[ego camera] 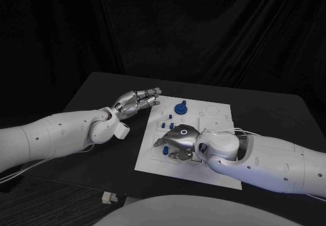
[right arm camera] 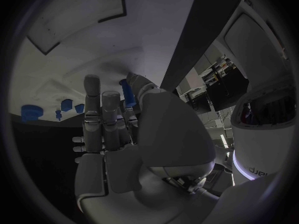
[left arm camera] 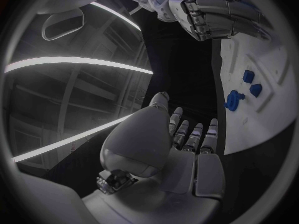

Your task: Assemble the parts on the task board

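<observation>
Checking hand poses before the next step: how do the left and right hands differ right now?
The silver left hand hovers beside the white task board, over the black table; the silver right hand is down over the board itself. The left hand's fingers are stretched out and hold nothing; the right hand's curl down above the small blue parts. It grips none of them.

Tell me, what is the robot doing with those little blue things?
The robot is putting small blue parts together on a white task board. Its right hand is above the board and holds no blue piece between its fingers. Its left hand waits beside the board's edge, holding nothing. A bigger round blue part sits further back.
</observation>
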`<action>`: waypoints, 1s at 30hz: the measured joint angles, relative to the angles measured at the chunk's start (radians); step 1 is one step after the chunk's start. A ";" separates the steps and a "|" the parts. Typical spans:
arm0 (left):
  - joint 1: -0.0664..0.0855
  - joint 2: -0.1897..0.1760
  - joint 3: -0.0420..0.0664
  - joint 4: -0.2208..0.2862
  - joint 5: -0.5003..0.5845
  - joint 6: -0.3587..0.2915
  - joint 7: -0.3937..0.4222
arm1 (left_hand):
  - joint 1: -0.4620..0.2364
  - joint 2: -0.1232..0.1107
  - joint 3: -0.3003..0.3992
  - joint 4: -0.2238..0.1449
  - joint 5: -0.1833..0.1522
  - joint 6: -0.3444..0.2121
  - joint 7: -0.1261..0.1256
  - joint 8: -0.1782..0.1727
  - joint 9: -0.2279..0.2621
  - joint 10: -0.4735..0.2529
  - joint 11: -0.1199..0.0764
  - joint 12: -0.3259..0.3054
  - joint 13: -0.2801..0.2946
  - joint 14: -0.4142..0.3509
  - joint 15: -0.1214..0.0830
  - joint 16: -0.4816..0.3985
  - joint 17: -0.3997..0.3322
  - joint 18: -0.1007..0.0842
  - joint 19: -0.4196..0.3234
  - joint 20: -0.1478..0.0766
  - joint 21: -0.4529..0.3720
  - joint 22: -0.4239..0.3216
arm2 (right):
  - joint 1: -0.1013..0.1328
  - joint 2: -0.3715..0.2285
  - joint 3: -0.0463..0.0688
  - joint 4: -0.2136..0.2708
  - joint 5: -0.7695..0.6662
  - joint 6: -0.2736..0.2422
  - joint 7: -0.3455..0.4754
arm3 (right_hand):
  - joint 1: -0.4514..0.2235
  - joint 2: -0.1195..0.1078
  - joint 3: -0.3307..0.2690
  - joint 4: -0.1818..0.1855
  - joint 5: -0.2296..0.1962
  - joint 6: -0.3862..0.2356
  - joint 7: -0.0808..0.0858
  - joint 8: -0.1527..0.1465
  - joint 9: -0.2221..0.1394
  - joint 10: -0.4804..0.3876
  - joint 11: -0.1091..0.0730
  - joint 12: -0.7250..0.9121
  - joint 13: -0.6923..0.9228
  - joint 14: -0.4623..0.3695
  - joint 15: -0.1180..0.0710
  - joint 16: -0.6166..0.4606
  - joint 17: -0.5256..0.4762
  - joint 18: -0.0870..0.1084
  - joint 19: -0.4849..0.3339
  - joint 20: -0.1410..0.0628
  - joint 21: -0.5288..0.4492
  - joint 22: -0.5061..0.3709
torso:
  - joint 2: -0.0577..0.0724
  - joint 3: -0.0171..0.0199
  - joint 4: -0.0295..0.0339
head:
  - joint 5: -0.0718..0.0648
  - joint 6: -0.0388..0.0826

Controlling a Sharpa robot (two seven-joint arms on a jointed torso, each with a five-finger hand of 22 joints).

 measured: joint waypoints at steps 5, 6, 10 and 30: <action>0.000 0.000 0.000 -0.001 0.000 0.001 0.000 | 0.004 0.004 0.006 0.000 0.000 0.000 0.000 0.000 0.000 0.000 0.000 0.000 0.000 0.000 0.000 0.000 0.000 0.000 0.000 0.000 0.000 0.000 | 0.000 -0.012 0.000 0.004 0.000 -0.007 -0.004 | 0.005 0.007 -0.024 -0.005 -0.005 -0.087 -0.017 -0.006 -0.025 -0.058 -0.001 0.008 0.000 -0.006 0.000 0.000 -0.006 0.002 -0.006 0.005 -0.015 0.000 | 0.000 0.0000 0.0001 | 0.000 0.000; 0.000 0.000 0.000 -0.001 0.000 0.001 0.000 | 0.004 0.004 0.006 0.000 0.000 0.000 0.000 0.000 0.000 0.000 0.000 0.000 0.000 0.000 0.000 0.000 0.000 0.000 0.000 0.000 0.000 0.000 | 0.000 -0.015 0.000 0.005 0.000 -0.010 -0.004 | 0.005 0.007 -0.031 -0.004 -0.011 -0.102 -0.021 -0.006 -0.030 -0.071 -0.001 0.013 0.000 -0.012 -0.001 0.000 -0.008 0.011 -0.013 0.004 -0.021 0.000 | 0.000 0.0000 0.0001 | 0.000 0.000; -0.001 -0.001 0.000 -0.002 0.000 0.002 0.000 | 0.004 0.004 0.006 0.000 0.000 0.000 0.000 0.000 0.000 0.000 0.000 0.000 0.000 0.000 0.000 0.000 0.000 0.000 0.000 0.000 0.000 0.000 | 0.001 -0.036 -0.001 0.017 0.000 -0.032 -0.003 | 0.005 0.007 -0.055 0.015 -0.039 -0.140 -0.031 -0.006 -0.043 -0.112 -0.003 0.031 -0.002 -0.012 -0.001 0.000 -0.011 0.017 -0.013 0.005 -0.025 0.000 | 0.000 0.0000 0.0001 | -0.002 0.000; -0.001 -0.005 0.000 -0.002 0.000 0.002 0.000 | 0.004 0.004 0.006 0.000 0.004 0.003 0.004 0.000 0.000 0.000 0.000 0.000 0.000 0.000 0.000 0.000 0.000 0.000 0.000 0.000 0.000 0.001 | 0.239 -0.367 0.000 0.200 0.383 -0.260 0.028 | 0.002 0.059 -0.050 0.049 0.021 0.283 0.075 0.120 0.019 0.235 -0.087 0.982 0.671 0.063 -0.045 0.123 0.127 0.015 0.038 -0.025 0.083 0.000 | 0.000 0.0001 0.0000 | -0.019 0.000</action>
